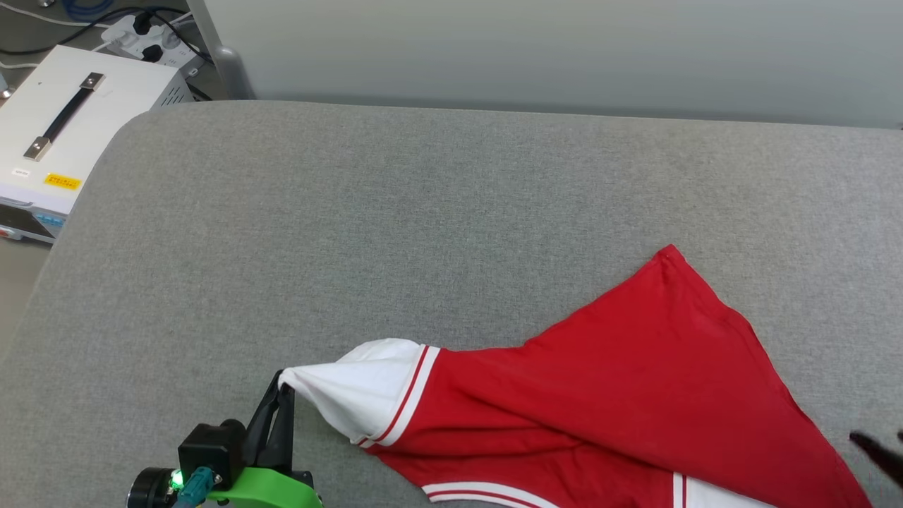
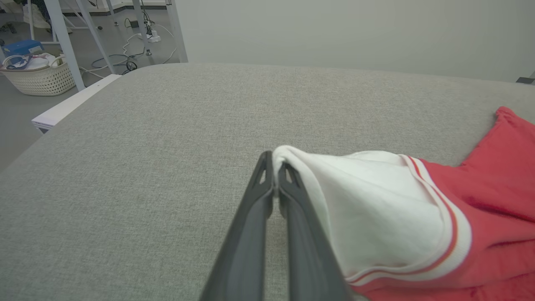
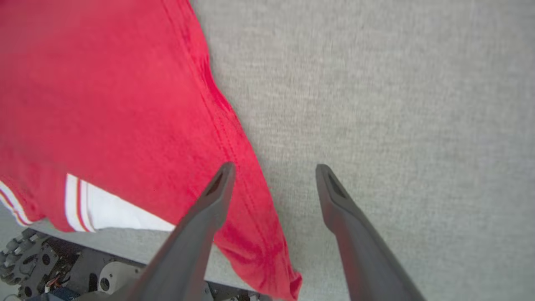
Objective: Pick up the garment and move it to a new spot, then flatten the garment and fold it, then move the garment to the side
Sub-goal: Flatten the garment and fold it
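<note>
The garment [image 1: 635, 395] is a red jersey with white sleeves and striped trim, lying crumpled on the grey padded table [image 1: 423, 212] at the near right, plain red side up. My left gripper [image 1: 284, 383] is shut on the tip of its white sleeve [image 2: 376, 209], pulling it to a point; the left wrist view has the closed fingertips [image 2: 273, 161] pinching the cloth. My right gripper [image 3: 273, 171] stands open above the garment's red hem edge [image 3: 234, 138] near the table's front edge, gripping nothing. Its dark fingertips [image 1: 878, 451] poke in at the head view's right edge.
A white box with a black handle [image 1: 63, 120] and a power strip [image 1: 141, 39] sit on the floor off the table's far left corner. A woven laundry basket [image 2: 37, 77] stands beyond it. The robot's base [image 3: 42, 267] is below the table's front edge.
</note>
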Robot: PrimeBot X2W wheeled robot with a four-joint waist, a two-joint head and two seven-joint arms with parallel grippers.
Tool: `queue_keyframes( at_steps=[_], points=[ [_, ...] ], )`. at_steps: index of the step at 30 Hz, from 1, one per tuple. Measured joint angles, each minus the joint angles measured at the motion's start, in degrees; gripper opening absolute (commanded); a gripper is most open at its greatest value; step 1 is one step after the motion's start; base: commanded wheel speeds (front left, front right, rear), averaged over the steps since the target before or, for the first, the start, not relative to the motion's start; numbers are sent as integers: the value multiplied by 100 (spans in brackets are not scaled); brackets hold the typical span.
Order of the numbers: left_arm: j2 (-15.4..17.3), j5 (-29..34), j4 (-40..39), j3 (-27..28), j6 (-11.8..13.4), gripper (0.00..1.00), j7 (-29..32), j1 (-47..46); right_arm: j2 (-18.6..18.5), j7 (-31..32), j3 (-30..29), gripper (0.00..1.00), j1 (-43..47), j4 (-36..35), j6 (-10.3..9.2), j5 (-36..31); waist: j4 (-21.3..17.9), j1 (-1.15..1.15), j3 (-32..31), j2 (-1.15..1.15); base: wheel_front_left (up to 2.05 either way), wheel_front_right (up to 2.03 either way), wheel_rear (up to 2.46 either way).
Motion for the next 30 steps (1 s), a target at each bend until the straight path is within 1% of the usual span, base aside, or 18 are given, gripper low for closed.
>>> queue_keyframes(
  at_steps=[4, 7, 9, 11, 14, 18, 21, 26, 30],
  points=[
    [1, 0, -45, -52, 18, 0, -1, -8, -36, -171, -443, 100, -577, -608, 0, -216, 17, 0, 58, 0, 0, 0, 0],
    [-3, 1, -57, -113, 14, 0, -1, -52, -15, -142, -516, 100, -1106, -1048, 0, -366, 48, 0, 149, 0, 0, 0, 0],
    [-10, 4, -57, -160, 4, 0, -1, -129, -18, -2, -398, 100, -1464, -1262, 0, -502, 80, 0, 218, 0, 0, 0, 0],
    [-21, 20, -60, -213, -9, 0, -2, -235, -33, 214, -146, 100, -1836, -1397, 0, -619, 121, 0, 295, 0, 0, 0, 0],
    [-63, 40, -82, -279, -18, 0, -4, -414, -208, 624, 446, 100, -2477, -1438, 0, -770, 210, 0, 432, 0, 0, 0, 0],
    [-125, 49, -81, -339, -64, 0, -13, -600, -342, 1195, 1221, 100, -3245, -1126, 0, -772, 355, 0, 601, 0, 0, 0, 0],
    [-200, 71, -76, -388, -82, 0, -57, -709, -363, 1562, 1830, 100, -3801, -704, 0, -826, 480, 0, 750, 0, 0, 0, 0],
    [-282, 96, -71, -449, -118, 0, -63, -871, -300, 1789, 2492, 100, -4422, 65, 0, -854, 671, 0, 999, 0, 0, 0, 0],
    [-365, 124, -70, -472, -158, 0, -104, -992, -183, 1703, 2918, 100, -4747, 669, 0, -881, 811, 1, 1214, 0, 0, 0, 0]
  ],
)
